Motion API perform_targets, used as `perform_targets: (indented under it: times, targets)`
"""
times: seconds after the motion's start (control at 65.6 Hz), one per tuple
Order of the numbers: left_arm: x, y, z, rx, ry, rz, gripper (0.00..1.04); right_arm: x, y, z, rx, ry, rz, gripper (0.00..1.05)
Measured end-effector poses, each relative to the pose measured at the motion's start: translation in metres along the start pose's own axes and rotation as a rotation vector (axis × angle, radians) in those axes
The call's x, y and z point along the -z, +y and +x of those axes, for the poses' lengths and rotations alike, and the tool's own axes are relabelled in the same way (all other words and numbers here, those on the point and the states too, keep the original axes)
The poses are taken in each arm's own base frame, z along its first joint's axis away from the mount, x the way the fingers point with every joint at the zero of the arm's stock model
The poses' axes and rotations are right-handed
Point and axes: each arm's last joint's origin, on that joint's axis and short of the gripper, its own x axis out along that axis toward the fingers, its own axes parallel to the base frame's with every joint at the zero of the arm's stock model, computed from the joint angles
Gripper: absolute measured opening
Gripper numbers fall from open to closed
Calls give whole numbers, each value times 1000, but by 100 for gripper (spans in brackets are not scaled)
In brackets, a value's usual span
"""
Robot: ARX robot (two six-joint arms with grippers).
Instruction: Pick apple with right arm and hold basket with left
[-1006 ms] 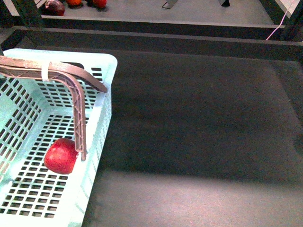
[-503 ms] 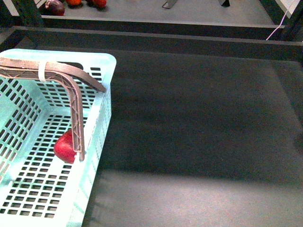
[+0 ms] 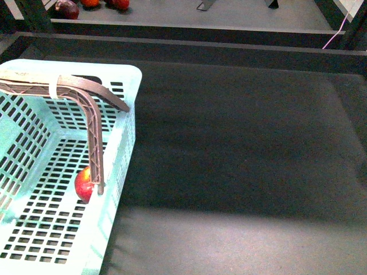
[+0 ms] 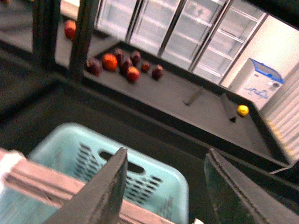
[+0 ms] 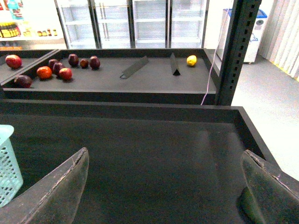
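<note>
**Apple inside the basket, both sets of fingers open and empty**

The apple point(image 3: 84, 184) lies on the slotted floor of the basket point(image 3: 127, 123), close to the basket's right wall. It is partly hidden behind the upright leg of the brownish-grey handle point(image 3: 94, 132), and a yellow patch shows on its upper side. The basket stands on the dark bench point(image 3: 241, 154), and its handle arches over its opening.

The left gripper point(image 4: 163, 186) hangs short of the basket's far end wall, the one with the slot-shaped grip hole. Its fingers point(image 4: 100, 196) are spread wide with nothing between them, and they touch neither the basket rim nor the handle as far as the wrist view shows.

The right gripper point(image 5: 163, 186) is over bare bench, well apart from the basket, of which only a corner point(image 5: 8, 163) shows. Its fingers point(image 5: 58, 189) are also wide apart and hold nothing.

Beyond the basket, on a farther shelf point(image 5: 140, 79), lie several dark red fruits point(image 5: 72, 59), an orange one point(image 5: 44, 72) and a yellow one point(image 5: 191, 60).
</note>
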Motion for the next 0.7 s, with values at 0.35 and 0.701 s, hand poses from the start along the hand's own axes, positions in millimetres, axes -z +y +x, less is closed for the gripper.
perform_targets:
  times: [0.35, 0.701]
  targets:
    - [10, 26, -37, 3, 18, 244, 3, 0, 0, 0, 0, 0, 0, 96]
    - [16, 29, -59, 0, 5, 250, 3, 0, 0, 0, 0, 0, 0, 96]
